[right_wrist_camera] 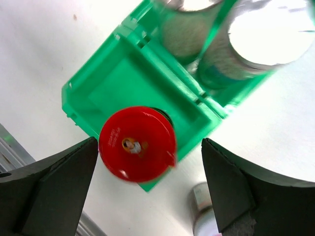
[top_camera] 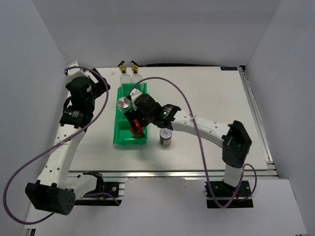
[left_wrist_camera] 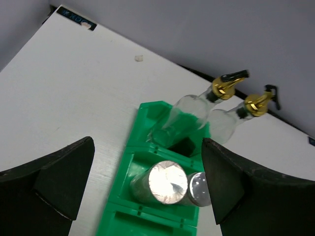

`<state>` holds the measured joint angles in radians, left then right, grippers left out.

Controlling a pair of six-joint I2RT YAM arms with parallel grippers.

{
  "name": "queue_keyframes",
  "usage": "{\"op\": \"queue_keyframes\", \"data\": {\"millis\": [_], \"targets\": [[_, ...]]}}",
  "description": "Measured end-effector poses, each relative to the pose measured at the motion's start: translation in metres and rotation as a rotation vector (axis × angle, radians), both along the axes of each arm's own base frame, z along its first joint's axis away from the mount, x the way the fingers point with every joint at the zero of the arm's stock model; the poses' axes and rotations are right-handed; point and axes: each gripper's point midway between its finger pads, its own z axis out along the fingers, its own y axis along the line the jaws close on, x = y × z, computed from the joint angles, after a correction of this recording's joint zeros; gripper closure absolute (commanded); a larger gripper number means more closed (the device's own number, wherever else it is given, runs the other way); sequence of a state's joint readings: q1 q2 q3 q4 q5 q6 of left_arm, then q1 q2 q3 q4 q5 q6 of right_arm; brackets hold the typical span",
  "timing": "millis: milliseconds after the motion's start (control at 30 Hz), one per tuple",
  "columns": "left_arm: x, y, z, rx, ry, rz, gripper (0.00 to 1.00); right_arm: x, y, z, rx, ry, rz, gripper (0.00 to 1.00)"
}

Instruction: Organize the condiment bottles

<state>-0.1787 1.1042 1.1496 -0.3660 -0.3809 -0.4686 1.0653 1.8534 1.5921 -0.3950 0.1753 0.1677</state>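
**Red-lidded brown jar** (right_wrist_camera: pixel 137 144): stands upright in the end compartment of the green three-compartment bin (right_wrist_camera: pixel 138 73), directly beneath the right gripper (right_wrist_camera: pixel 149 147). Its long axis is vertical, well tilted from the gripper's approach. The glossy round red lid sits between the two fingers, closer to one; whether it touches that finger cannot be told. Right gripper: jaws spread wide, clasping nothing, so judged free to lift straight off. Dark silver-lidded jar (top_camera: pixel 166 137): squat and metal-capped, it stands on the white table (top_camera: pixel 221 98) outside the bin, just beside the right gripper on the side of its own arm. It is probably the next item, with the right arm much the nearer. Blue-labelled white jar (right_wrist_camera: pixel 261 39) and white silver-lidded shaker (right_wrist_camera: pixel 184 29): side by side in the middle compartment just ahead of the right gripper, both with bright flat caps. Clear glass bottles (left_wrist_camera: pixel 189 110): two, tall, with gold-black spouts, at the bin's far end, ahead of the left gripper (left_wrist_camera: pixel 147 147), whose jaws gape on nothing. Both bottles stand inside the far compartment.
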Motion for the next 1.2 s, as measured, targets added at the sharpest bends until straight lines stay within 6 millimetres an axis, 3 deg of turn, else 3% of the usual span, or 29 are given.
{"op": "queue_keyframes", "data": {"millis": [100,200,300,367,433,500,567,633,733,833,967,1100,1200], "targets": [[-0.004,-0.005,0.028,-0.019,-0.064,-0.03,0.02,0.002,-0.02,0.036,0.056,-0.064,-0.066,0.11],[-0.005,-0.013,0.057,-0.043,-0.133,-0.076,0.02,-0.005,-0.061,0.081,0.149,-0.141,-0.137,0.11],[-0.003,-0.031,0.074,-0.068,-0.175,-0.151,0.02,-0.002,-0.118,0.121,0.257,-0.203,-0.253,0.11],[-0.002,-0.059,0.077,-0.067,-0.18,-0.223,0.02,0.02,-0.165,0.132,0.308,-0.213,-0.387,0.11],[-0.004,-0.102,0.075,-0.052,-0.163,-0.331,0.02,0.048,-0.224,0.124,0.32,-0.209,-0.574,0.11],[-0.006,-0.148,0.067,-0.032,-0.134,-0.446,0.02,0.063,-0.28,0.1,0.295,-0.191,-0.747,0.11],[-0.012,-0.193,0.051,-0.002,-0.091,-0.561,0.02,0.057,-0.319,0.07,0.244,-0.147,-0.851,0.11],[-0.022,-0.23,0.027,0.041,-0.035,-0.654,0.02,0.047,-0.344,0.051,0.212,-0.112,-0.915,0.11],[-0.042,-0.278,-0.015,0.117,0.053,-0.792,0.02,0.04,-0.37,0.051,0.219,-0.11,-0.982,0.11],[-0.061,-0.307,-0.053,0.183,0.134,-0.886,0.02,0.04,-0.381,0.055,0.242,-0.117,-1.009,0.11],[-0.068,-0.317,-0.106,0.244,0.25,-0.941,0.02,0.039,-0.378,0.045,0.242,-0.077,-0.989,0.11],[-0.081,-0.315,-0.162,0.312,0.39,-0.98,0.02,0.04,-0.375,0.03,0.221,-0.028,-0.972,0.1],[-0.093,-0.314,-0.189,0.344,0.463,-1.015,0.02,0.039,-0.373,0.028,0.223,-0.017,-0.963,0.11]]}}
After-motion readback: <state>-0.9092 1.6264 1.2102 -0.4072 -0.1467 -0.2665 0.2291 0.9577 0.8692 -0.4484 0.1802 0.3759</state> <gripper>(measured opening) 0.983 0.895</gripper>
